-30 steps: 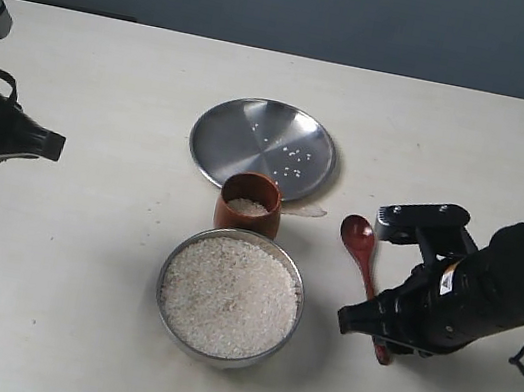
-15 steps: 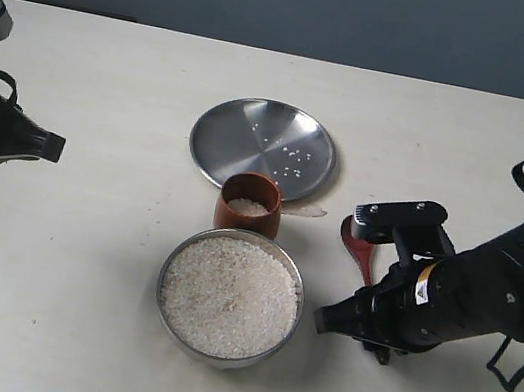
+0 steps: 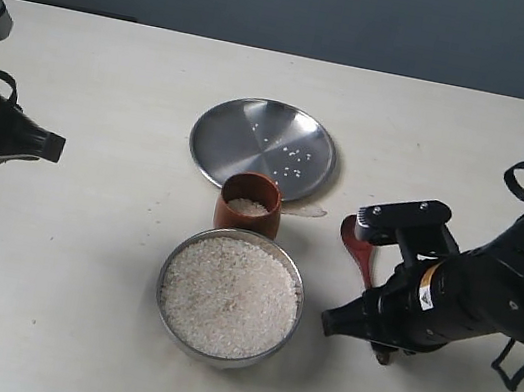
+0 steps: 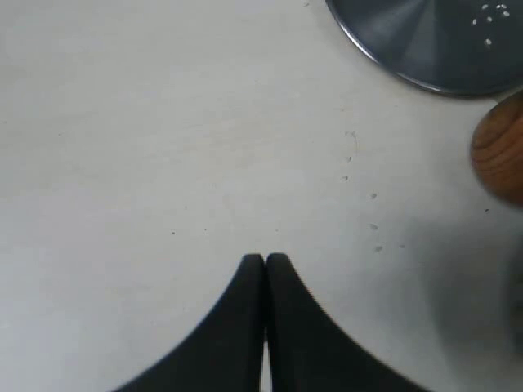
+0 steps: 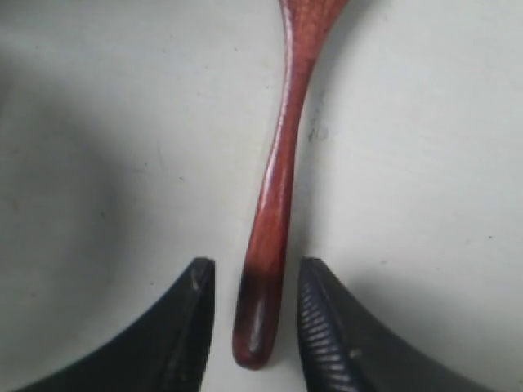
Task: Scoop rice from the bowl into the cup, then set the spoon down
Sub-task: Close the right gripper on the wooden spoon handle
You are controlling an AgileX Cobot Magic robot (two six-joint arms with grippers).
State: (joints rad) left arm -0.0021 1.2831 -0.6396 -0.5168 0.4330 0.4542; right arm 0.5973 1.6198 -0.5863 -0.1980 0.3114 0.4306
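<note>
Rice heaps the bowl close to the bench's near edge, ready for scooping. Just right of it the spoon lies flat. Its handle end sits between the spread, released jaws of the right pincer, lined up for a grasp, I judge. Just behind the bowl stands the cup, holding some grains, then the plate. By the left edge the left pincer hangs clenched on nothing, clear of the work.
</note>
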